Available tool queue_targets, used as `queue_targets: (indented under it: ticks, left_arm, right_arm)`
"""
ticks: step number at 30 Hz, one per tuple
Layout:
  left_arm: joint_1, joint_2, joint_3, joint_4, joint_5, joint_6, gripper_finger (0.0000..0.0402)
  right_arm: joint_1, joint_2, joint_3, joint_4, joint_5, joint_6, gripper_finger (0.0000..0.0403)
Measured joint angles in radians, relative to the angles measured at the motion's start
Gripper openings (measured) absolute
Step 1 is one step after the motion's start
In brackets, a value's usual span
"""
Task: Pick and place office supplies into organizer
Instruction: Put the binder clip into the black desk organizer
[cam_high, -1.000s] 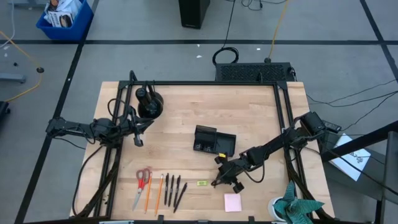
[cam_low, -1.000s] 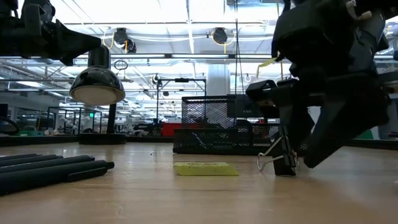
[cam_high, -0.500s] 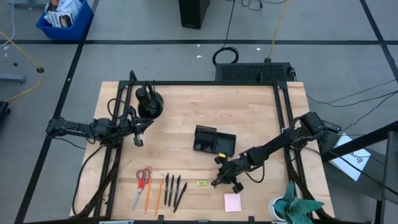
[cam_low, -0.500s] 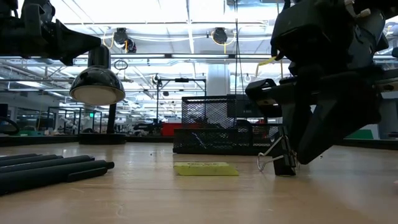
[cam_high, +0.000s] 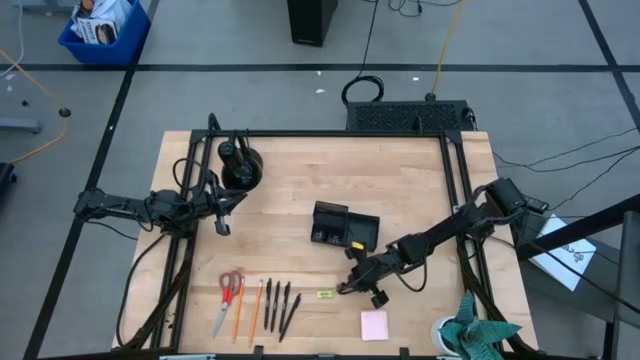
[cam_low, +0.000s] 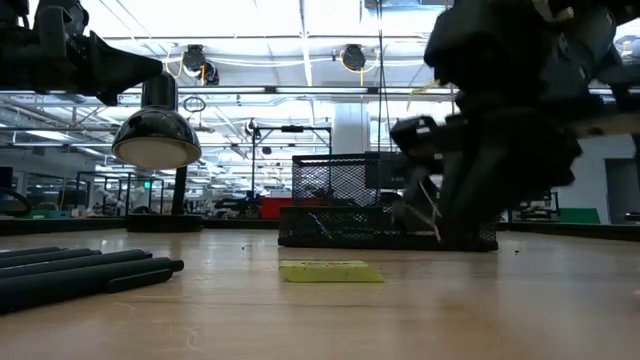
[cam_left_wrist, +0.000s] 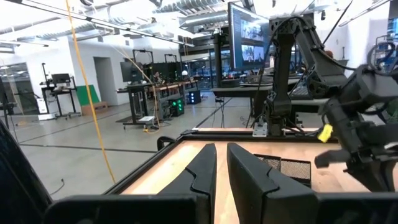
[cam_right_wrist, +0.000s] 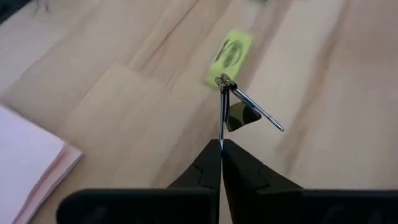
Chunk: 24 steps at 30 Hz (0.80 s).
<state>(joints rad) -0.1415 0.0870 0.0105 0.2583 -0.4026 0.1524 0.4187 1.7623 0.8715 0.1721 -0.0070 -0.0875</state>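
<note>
My right gripper (cam_high: 345, 289) hangs low over the table's near middle, shut on a tiny black clip (cam_right_wrist: 241, 116). The clip hangs above the wood beside the yellow-green tag (cam_right_wrist: 229, 55), which lies flat. The pink notepad (cam_high: 375, 325) lies near the front edge. Red-handled scissors (cam_high: 228, 295), an orange pencil (cam_high: 257, 310) and black pens (cam_high: 278, 305) lie in a row at the front left. The black organizer (cam_high: 345, 227) stands mid-table. My left gripper (cam_left_wrist: 221, 155) waits at the left edge, its fingers nearly together, holding nothing. My right gripper pinches one wire handle (cam_right_wrist: 221, 127) of the clip between its two fingertips. The fingers slant down from the table's right. The clip's black body and its second wire handle (cam_right_wrist: 261, 115) stick out beyond the fingertips, clear of the table.
A black dome-shaped lamp (cam_high: 240, 165) stands at the far left. A teal cloth (cam_high: 480, 330) sits at the front right corner. Bare wood lies between the organizer and the row of pens.
My right gripper's fingers have shut on the clip's wire handle. The clip, which stood on the table by its black body, now hangs off the wood in the fingers.
</note>
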Motion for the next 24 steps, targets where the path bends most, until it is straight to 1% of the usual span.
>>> queue_targets:
  ticks: [3,4,9,12,14,16,21,24]
  left_arm:
    - [0.000,0.000,0.000,0.000,0.000,0.000,0.0047]
    - [0.000,0.000,0.000,0.000,0.000,0.000,0.0047]
    - [0.000,0.000,0.000,0.000,0.000,0.000,0.0047]
    - [0.000,0.000,0.000,0.000,0.000,0.000,0.0047]
    - [0.000,0.000,0.000,0.000,0.000,0.000,0.0047]
    - [0.000,0.000,0.000,0.000,0.000,0.001,0.0047]
    - [0.000,0.000,0.000,0.000,0.000,0.000,0.0047]
    - [0.000,0.000,0.000,0.000,0.000,0.000,0.0047]
  right_arm:
    - [0.000,-0.060,0.001,0.001,0.072,-0.001,0.0001]
    - [0.000,-0.086,0.001,0.003,0.112,-0.002,0.0001]
    - [0.000,-0.221,0.016,-0.003,0.401,-0.005,0.0001]
    - [-0.006,-0.242,0.053,-0.030,0.498,-0.014,0.0001]
    - [-0.015,-0.224,0.079,-0.033,0.526,-0.015,0.0001]
    - [-0.035,-0.188,0.112,-0.034,0.527,-0.004,0.0001]
    - [-0.071,-0.057,0.193,-0.035,0.533,0.034,0.0000]
    - [-0.094,0.013,0.227,-0.058,0.533,0.086,0.0000]
